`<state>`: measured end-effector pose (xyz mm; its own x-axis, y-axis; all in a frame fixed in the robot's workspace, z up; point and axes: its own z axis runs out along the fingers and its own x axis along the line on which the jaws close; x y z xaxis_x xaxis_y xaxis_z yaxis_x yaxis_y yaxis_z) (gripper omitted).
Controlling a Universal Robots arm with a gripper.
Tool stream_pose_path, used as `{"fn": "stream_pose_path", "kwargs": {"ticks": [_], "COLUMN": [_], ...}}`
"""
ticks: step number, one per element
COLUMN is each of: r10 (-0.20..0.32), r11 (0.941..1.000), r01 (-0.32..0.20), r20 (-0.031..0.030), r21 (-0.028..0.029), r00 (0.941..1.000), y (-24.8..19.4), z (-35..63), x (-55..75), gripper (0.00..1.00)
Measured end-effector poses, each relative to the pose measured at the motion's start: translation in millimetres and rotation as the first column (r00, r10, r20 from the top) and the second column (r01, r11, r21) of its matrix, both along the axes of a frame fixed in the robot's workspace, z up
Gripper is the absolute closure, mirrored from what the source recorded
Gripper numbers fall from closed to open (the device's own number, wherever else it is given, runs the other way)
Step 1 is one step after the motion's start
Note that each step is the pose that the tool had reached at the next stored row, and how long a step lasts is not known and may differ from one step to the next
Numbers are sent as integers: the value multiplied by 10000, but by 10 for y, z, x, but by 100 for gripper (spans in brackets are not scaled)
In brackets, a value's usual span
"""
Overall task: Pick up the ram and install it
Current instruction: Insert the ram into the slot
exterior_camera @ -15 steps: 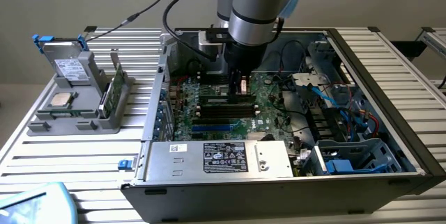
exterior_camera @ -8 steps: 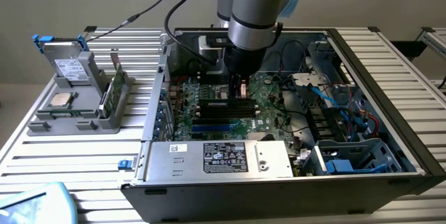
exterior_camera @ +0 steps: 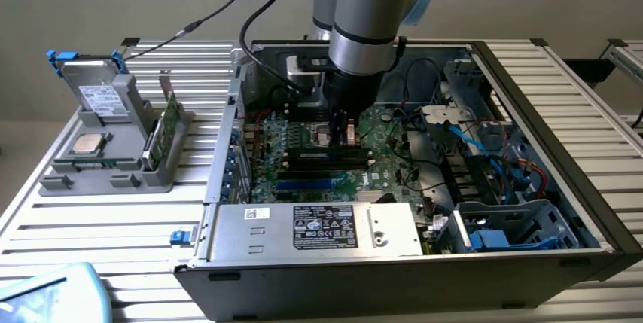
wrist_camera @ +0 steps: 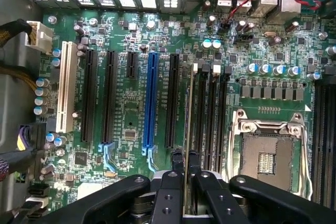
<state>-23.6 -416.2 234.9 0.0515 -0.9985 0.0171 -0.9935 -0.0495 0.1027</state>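
Ram held inside the computer case (exterior_camera: 402,289)
The gripper (wrist_camera: 185,157) clamps the ram (wrist_camera: 187,108) edge-on just above the motherboard's (wrist_camera: 128,116) black memory slots (wrist_camera: 211,114).

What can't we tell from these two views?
- Whether the ram is seated in the board: the wrist view shows it edge-on, and the gripper covers its near end.
- Exterior view: the arm and gripper hide where ram meets board.
- Text on the power supply label, exterior view: too small.
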Motion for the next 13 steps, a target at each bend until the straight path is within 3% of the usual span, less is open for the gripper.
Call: {"fn": "stream_pose_path", "kwargs": {"ticks": [13], "r10": [26], "r11": [10000], "r01": [-26], "r20": [0], "r21": [-10], "r00": [10000], "y": [43], "z": [-63], "x": [0], "gripper": [86]}}
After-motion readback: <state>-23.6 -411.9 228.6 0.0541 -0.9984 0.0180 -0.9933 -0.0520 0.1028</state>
